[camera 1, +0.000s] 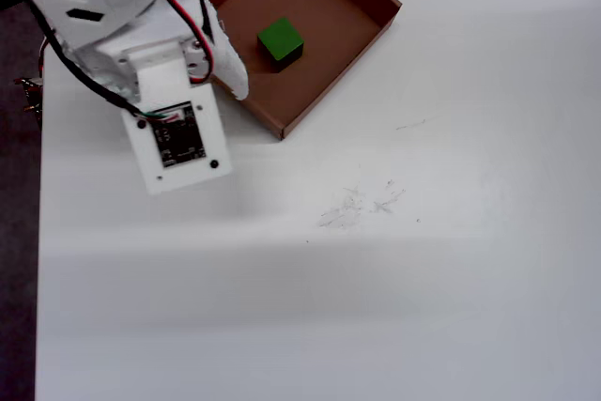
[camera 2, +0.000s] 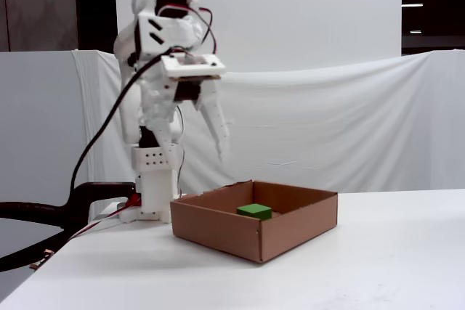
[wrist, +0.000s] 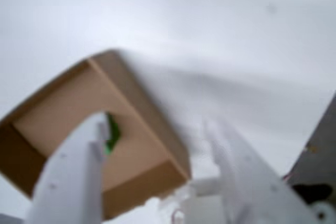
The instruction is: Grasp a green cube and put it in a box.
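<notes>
Resting flat on the floor of the box, the green cube is seen clear of all four low walls in the overhead view. The gripper is held well above the box's near-arm edge in the fixed view, its white fingers spread apart and empty. The white table is left bare around the tray apart from faint scuff marks. A white cloth backdrop is hung behind.
</notes>
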Available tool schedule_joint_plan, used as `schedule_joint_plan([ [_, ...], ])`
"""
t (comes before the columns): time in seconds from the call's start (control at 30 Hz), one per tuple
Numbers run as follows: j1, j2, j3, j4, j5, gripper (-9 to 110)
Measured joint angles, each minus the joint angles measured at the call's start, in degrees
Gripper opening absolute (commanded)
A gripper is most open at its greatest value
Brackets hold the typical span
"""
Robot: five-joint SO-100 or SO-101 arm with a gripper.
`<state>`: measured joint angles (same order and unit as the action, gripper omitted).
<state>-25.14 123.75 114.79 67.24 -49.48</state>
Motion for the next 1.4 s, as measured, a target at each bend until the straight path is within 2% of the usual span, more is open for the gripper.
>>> schedule_joint_plan([
  [0.13, 6.9, 7.6, 7.7, -0.8, -5.2, 24],
  [0.2, 12.3, 16.4, 18.2, -2.7, -9.4, 24],
  [0.27, 12.9, 17.9, 19.5, -3.1, -9.9, 24],
  [0.4, 16.2, 33.7, 37.4, -3.1, -12.8, 24],
  [0.57, 17.0, 44.2, 47.6, -2.0, -13.0, 23],
  [0.8, 17.6, 52.7, 55.3, -1.8, -13.0, 22],
  [1.4, 19.2, 58.3, 55.8, 3.4, -13.0, 17],
])
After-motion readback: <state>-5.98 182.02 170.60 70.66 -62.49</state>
